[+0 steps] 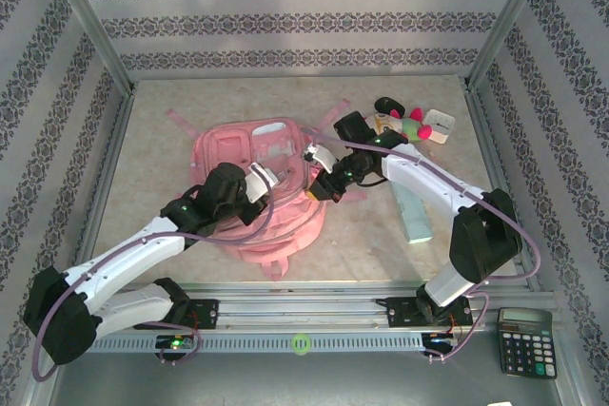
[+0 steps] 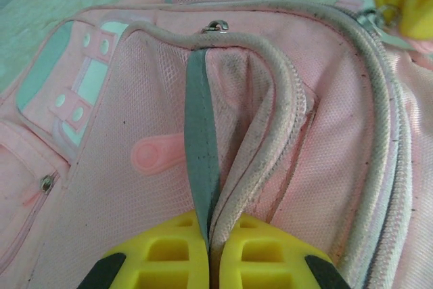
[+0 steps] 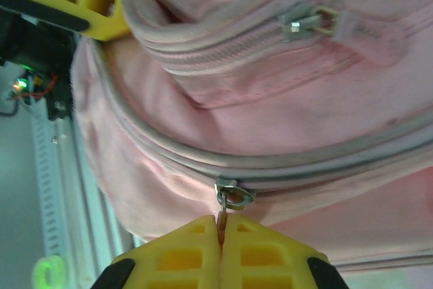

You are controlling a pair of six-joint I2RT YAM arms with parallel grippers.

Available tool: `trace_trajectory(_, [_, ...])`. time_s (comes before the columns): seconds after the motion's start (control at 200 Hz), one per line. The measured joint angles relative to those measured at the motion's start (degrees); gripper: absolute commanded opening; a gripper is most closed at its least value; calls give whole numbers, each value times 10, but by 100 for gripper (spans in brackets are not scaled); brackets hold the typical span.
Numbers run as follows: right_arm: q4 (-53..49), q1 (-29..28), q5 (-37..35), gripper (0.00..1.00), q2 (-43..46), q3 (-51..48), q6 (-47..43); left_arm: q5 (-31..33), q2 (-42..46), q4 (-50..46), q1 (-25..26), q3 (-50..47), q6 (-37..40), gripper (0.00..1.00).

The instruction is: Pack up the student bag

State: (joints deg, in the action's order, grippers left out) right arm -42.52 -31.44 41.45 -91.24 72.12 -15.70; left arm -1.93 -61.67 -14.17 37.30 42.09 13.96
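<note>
1. The student bag (image 1: 224, 149) lies flat near mid-table, a little toward 9 o'clock
2. My left gripper (image 2: 210, 235) is closed tight, pinching a pocket fold (image 2: 270, 120) along with its grey trim (image 2: 198, 133)
3. My right gripper (image 3: 221, 231) is clamped on the tiny zipper pull (image 3: 221, 216) of the main zipper
4. Risk: that thin pull may slip free if I tug at an angle
5. Risk: if the left pinch lets go, the bag drags instead of unzipping

I see student bag (image 1: 238, 149) pink, mint patches, greyish zip trim; left gripper (image 2: 208, 235), right gripper (image 3: 220, 235) yellow; worktop (image 1: 162, 106) mottled beige; calculator (image 1: 525, 341) black.
</note>
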Motion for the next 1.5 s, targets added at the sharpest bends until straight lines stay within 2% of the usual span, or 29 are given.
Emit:
trace_trajectory(0.135, [34, -31, 7, 0, 14, -31, 105, 42, -37, 5, 26, 20, -40, 0])
trace_trajectory(0.235, [95, -59, 4, 0, 32, -72, 195, 56, -65, 17, 43, 27, -80, 0])
trace_trajectory(0.51, [355, -91, -63, 0, 114, -246, 498, 61, -105, 71, 55, 27, -176, 0])
trace_trajectory(0.939, [504, -194, -204, 0, 126, -302, 742, 38, -112, 123, 54, 27, -229, 0])
trace_trajectory(1.009, [509, -197, -219, 19, 141, -316, 760, 25, -113, 134, 54, 25, -227, 0])
trace_trajectory(1.059, [509, -196, -223, 37, 156, -325, 770, 12, -114, 144, 53, 23, -219, 0])
trace_trajectory(1.129, [503, -190, -219, 51, 187, -340, 777, -12, -113, 174, 52, 15, -204, 0])
trace_trajectory(1.199, [495, -177, -221, 57, 232, -360, 786, -43, -107, 201, 48, 0, -186, 0])
trace_trajectory(1.324, [484, -120, -227, 60, 313, -394, 805, -108, -86, 209, 34, -18, -136, 0])
trace_trajectory(1.499, [489, -63, -218, 61, 318, -396, 819, -189, -80, 201, 17, -19, -59, 0])
